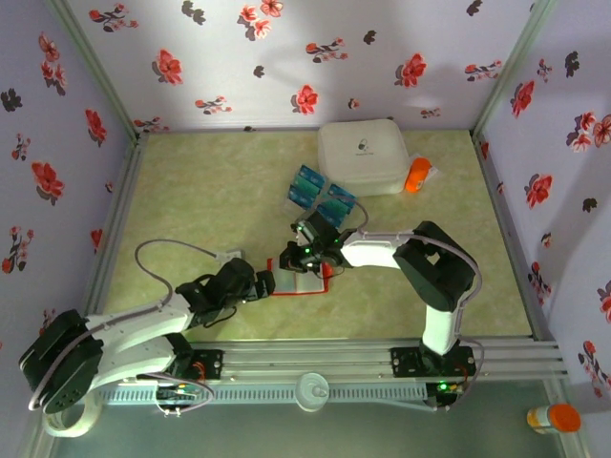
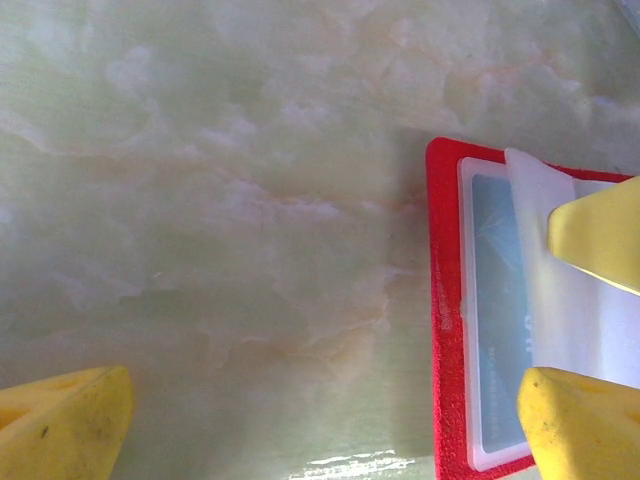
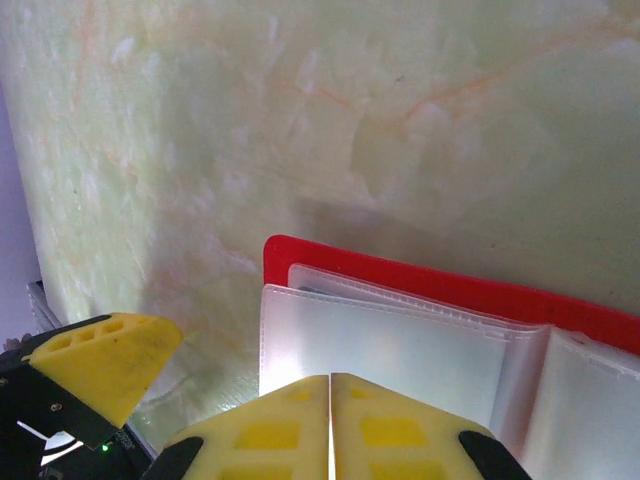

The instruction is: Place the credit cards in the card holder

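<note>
Green marbled bench (image 1: 210,191) carries everything. The white case (image 1: 368,153) sits at the far side. My left tool (image 2: 320,420) is spread wide, with one finger over bare bench and the other over a corner of the card holder (image 2: 445,300). My right tool (image 3: 330,420) has its fingers pressed together with no gap, tips just above the holder's clear pockets; I cannot tell whether they pinch a flap. The red card holder lies open between both tools, with one blue card (image 2: 500,320) in a pocket. The loose credit cards (image 1: 320,194) lie just in front of the case.
</note>
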